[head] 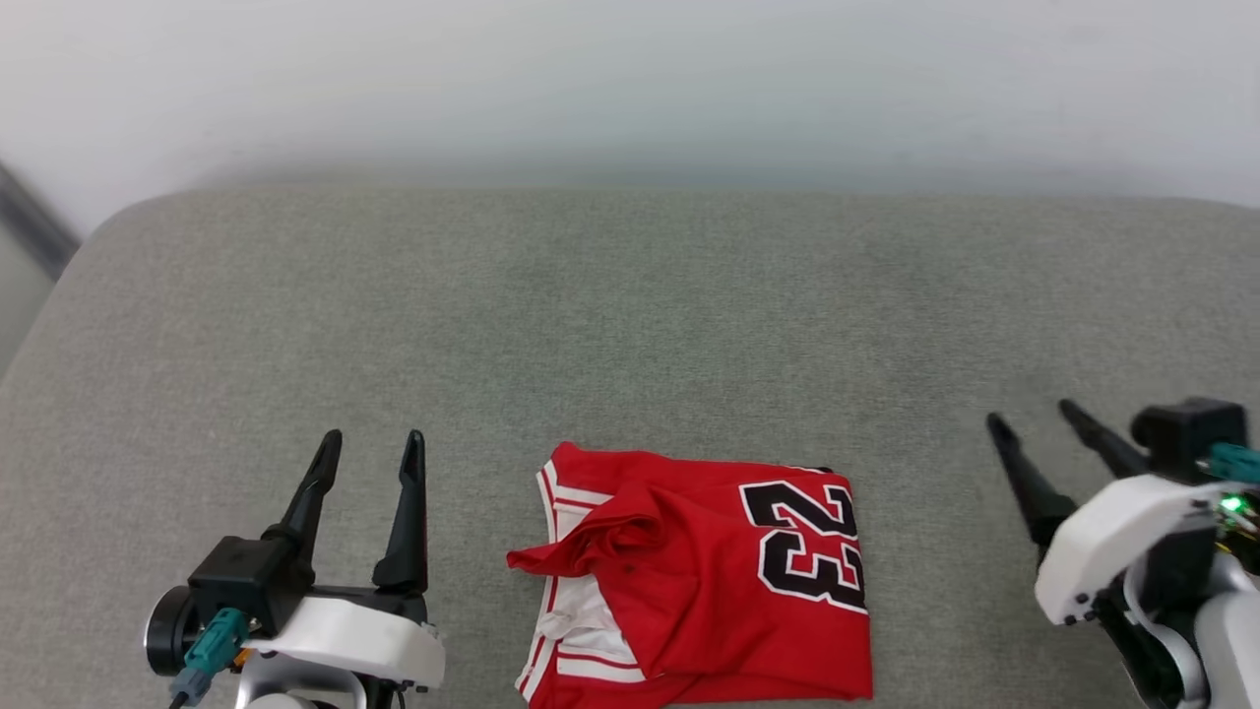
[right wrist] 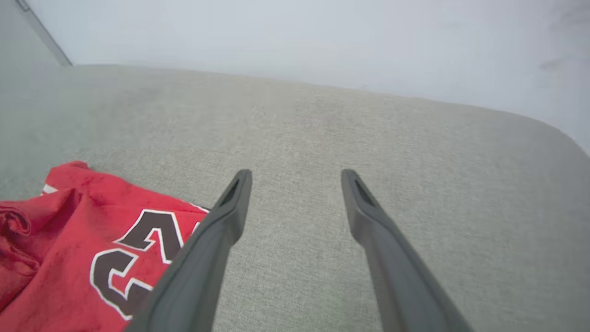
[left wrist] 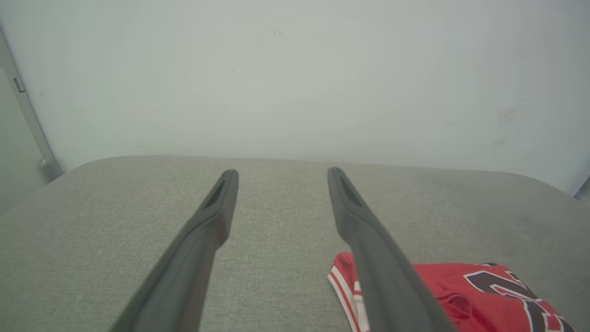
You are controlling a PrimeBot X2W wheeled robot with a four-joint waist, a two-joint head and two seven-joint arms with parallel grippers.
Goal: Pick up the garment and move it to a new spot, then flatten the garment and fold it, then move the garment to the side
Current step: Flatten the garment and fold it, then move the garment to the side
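Garment: the garment [head: 709, 581] lies near the front edge of the grey padded surface [head: 630, 315], about midway between the two arms. It is gathered into a compact, roughly rectangular bundle.
Lie of the cloth: the black numbers face up on the robot's right half. White striped trim shows along the left edge, and a loose red fold is bunched across the upper left.
Left gripper: the left gripper [head: 373, 436] stands just left of the garment and apart from it. Its fingers are spread wide with nothing between them, and the left wrist view shows the same gap [left wrist: 282, 171].
Right gripper: the right gripper [head: 1032, 414] is further off to the right, clear of the cloth. Its fingers are parted and empty, as the right wrist view also shows [right wrist: 296, 171].
Step in hand: the scene does not settle this. The bundle fits a rumpled garment waiting to be picked up, and equally a roughly folded one waiting to go to the side.
Next move: on either reading, I judge it calls for a grip on the cloth. Both grippers would likely need to take opposite edges, so the soft bundle shifts without sagging open.
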